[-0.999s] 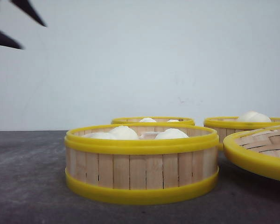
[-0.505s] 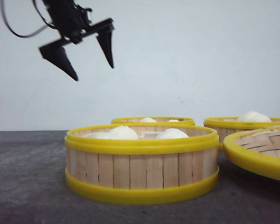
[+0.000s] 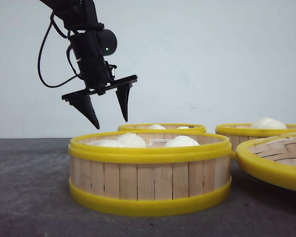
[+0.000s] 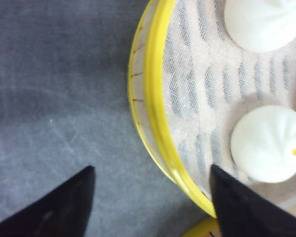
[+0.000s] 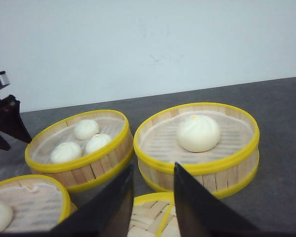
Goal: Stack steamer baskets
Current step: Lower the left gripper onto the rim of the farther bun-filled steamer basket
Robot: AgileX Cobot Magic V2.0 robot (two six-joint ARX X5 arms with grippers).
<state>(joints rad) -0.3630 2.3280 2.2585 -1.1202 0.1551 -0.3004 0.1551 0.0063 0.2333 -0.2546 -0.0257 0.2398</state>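
1. In the front view you see the left gripper (image 3: 107,114) hanging in the air with its two dark fingers spread wide and nothing between them. It hovers above the left edge of the far steamer basket, tips just above rim height, touching nothing. The near basket sits on the dark table (image 3: 24,187) and holds white buns (image 3: 181,141). Behind it you see the rim of the far steamer basket (image 3: 161,127), and to the right a third steamer basket (image 3: 256,131) with one bun (image 3: 268,123). The woven lid (image 3: 275,160) lies at the right edge, partly cut off.

2. In the left wrist view your open fingers (image 4: 64,207) straddle the yellow rim of a steamer basket (image 4: 155,98), one over bare table, the other over the cloth lining (no contact that you can see). Three buns (image 4: 269,143) lie inside.

3. In the right wrist view the right gripper (image 5: 153,197) shows its fingers with a narrow gap and nothing held. Beyond it you see the single-bun basket (image 5: 197,148) just beside the three-bun basket (image 5: 79,148); whether the two rims touch, you cannot tell. The lid (image 5: 153,217) lies below the fingers.
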